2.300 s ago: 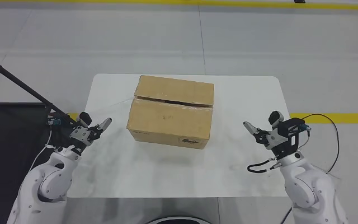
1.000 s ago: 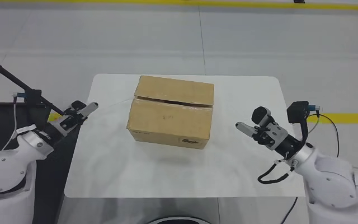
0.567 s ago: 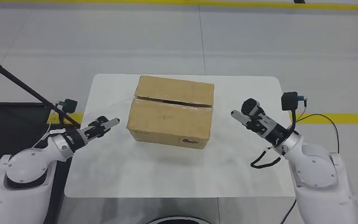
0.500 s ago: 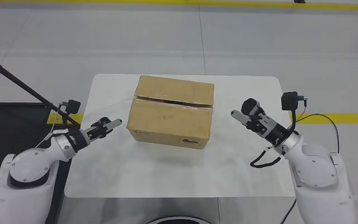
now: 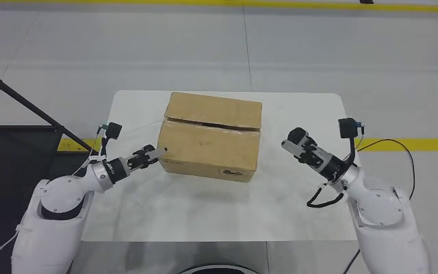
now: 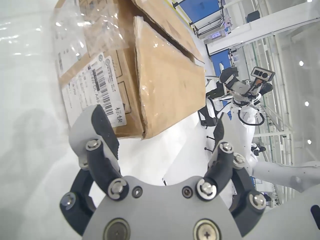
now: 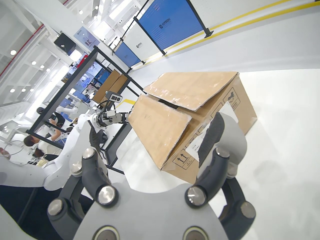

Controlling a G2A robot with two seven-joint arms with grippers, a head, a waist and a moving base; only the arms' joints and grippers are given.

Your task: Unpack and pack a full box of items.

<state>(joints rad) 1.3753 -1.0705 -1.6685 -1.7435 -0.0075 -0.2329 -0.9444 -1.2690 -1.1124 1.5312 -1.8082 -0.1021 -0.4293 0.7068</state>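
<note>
A brown cardboard box [image 5: 211,135] stands in the middle of the white table [image 5: 205,205]. Its two top flaps are folded down, with a narrow gap between them. My left gripper [image 5: 152,154] is open and hovers just off the box's left end, near the front corner. In the left wrist view the left gripper [image 6: 161,123] faces that end of the box [image 6: 160,81], which carries a label and a clear plastic pouch [image 6: 87,33]. My right gripper [image 5: 293,140] is open, a short way off the right end. In the right wrist view the right gripper [image 7: 155,126] frames the box [image 7: 175,116].
A black slanted pole [image 5: 27,106] and a dark surface [image 5: 20,151] lie beyond the table's left edge. Bare table runs in front of the box and on both sides. The table's front edge [image 5: 219,240] is close to both arms.
Both arms have swung in towards the box. The left gripper came from the table's left edge up to the box's left end. The right gripper edged nearer the right end.
</note>
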